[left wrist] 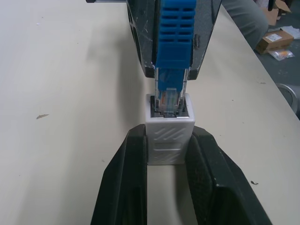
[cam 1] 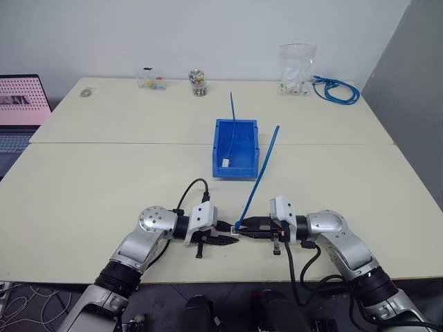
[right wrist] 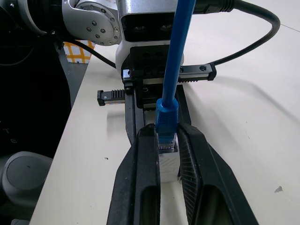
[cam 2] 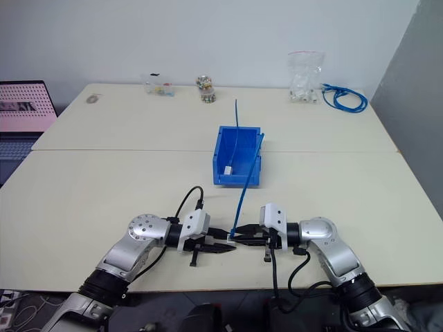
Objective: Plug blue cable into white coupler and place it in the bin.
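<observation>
A: White plastic is clamped between the two black fingers of the left gripper (left wrist: 165,154): the white coupler (left wrist: 169,131), its dark socket turned toward the other arm. How is the plug placed against it?

B: The clear plug of the blue cable (left wrist: 172,61) is seen in the left wrist view partly inside the socket, its blue boot outside. It is pinched by the right gripper (right wrist: 168,140), whose fingers are closed on the plug's sides. The two grippers are pointed tip to tip over the near part of the table (cam 1: 83,180).

A: And the long axis?

B: Plug and socket appear lined up along the line joining the grippers, so the coming push is judged to run straight along it. Behind the plug the cable is bent upward and away, slanting toward the bin (cam 1: 235,149).

A: Which arm is nearer the bin?

B: Neither can be called clearly nearer; the bin is set well apart, beyond both, roughly on the midline. Another blue cable with a white piece is already lying in it. Full seating cannot be confirmed.
</observation>
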Robot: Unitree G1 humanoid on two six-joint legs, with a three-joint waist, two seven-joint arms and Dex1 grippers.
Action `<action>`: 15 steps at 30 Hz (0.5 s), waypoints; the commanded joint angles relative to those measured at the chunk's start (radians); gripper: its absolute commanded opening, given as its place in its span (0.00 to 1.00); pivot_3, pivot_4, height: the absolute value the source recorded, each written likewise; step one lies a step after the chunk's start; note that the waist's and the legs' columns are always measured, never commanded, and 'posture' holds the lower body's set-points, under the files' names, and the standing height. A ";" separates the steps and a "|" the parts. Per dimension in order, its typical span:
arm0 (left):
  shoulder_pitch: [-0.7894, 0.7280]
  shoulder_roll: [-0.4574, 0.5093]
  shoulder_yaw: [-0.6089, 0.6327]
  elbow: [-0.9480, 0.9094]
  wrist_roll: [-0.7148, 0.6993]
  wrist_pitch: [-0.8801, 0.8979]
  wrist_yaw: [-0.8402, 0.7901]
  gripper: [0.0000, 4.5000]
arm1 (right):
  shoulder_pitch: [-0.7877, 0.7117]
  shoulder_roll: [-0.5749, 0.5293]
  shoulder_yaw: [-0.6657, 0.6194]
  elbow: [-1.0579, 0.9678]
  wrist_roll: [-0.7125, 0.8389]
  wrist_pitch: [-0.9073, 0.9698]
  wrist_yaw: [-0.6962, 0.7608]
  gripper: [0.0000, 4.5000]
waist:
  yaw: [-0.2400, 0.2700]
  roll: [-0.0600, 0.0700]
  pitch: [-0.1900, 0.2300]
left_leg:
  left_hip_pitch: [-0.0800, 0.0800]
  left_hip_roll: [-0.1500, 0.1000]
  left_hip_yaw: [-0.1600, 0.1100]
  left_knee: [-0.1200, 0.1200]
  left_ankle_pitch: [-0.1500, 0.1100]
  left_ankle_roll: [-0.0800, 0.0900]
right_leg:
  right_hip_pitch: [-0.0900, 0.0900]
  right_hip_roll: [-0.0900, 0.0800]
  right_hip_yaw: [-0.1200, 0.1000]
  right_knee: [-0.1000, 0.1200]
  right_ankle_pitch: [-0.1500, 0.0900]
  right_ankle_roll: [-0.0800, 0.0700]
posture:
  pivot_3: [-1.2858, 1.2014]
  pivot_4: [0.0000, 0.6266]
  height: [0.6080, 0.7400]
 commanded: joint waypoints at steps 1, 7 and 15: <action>0.004 0.010 0.010 -0.012 0.004 0.002 0.000 0.17 | 0.022 -0.006 0.044 0.035 -0.041 0.005 0.025 0.06 | 0.000 0.000 0.000 | 0.000 0.000 0.000 0.000 0.000 0.000 | 0.000 0.000 0.000 0.000 0.000 0.000 | 0.52 0.24 1.00; 0.007 0.012 0.010 -0.014 0.004 0.002 -0.001 0.17 | 0.008 0.003 0.052 0.082 -0.061 -0.017 0.021 0.06 | -0.001 0.000 -0.001 | 0.000 0.000 0.000 0.000 0.000 0.000 | 0.000 0.000 0.000 0.000 0.000 0.000 | 0.52 0.24 1.00; 0.009 0.016 0.010 -0.018 0.004 0.001 -0.002 0.17 | -0.014 0.011 0.052 0.105 -0.046 0.038 0.027 0.06 | -0.002 0.000 -0.004 | 0.001 0.000 0.000 0.000 0.000 0.000 | 0.001 0.001 0.000 0.000 0.000 0.000 | 0.52 0.24 1.00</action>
